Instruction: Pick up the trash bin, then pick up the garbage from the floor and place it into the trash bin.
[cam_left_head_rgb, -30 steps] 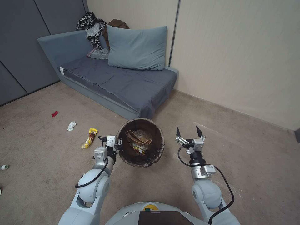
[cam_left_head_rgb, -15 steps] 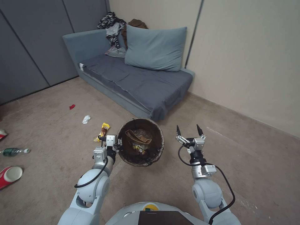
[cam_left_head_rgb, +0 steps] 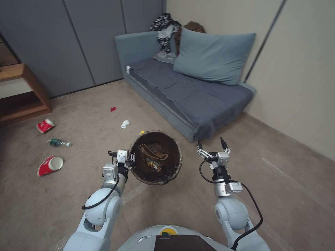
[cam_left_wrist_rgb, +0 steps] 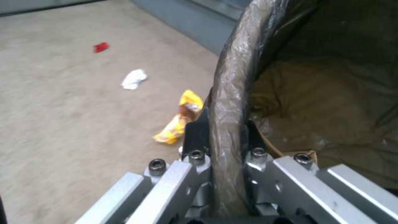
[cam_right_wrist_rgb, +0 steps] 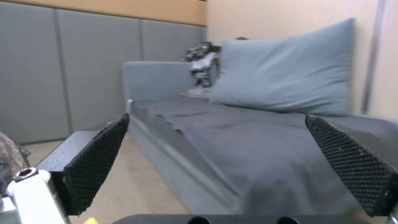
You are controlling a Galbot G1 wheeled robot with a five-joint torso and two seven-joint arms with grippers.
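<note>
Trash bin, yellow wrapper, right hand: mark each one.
trash bin (cam_left_head_rgb: 134, 150), head view, bag-covered left rim.
yellow wrapper (cam_left_wrist_rgb: 176, 127), left wrist view, its crumpled middle.
right hand (cam_left_head_rgb: 210, 143), head view, midway between open fingertips.

No readable text anywhere. Red cups (cam_left_head_rgb: 50, 165) on the floor carry white markings, too small to read. Yellow wrapper (cam_left_wrist_rgb: 179, 123) print is blurred, illegible.
</note>
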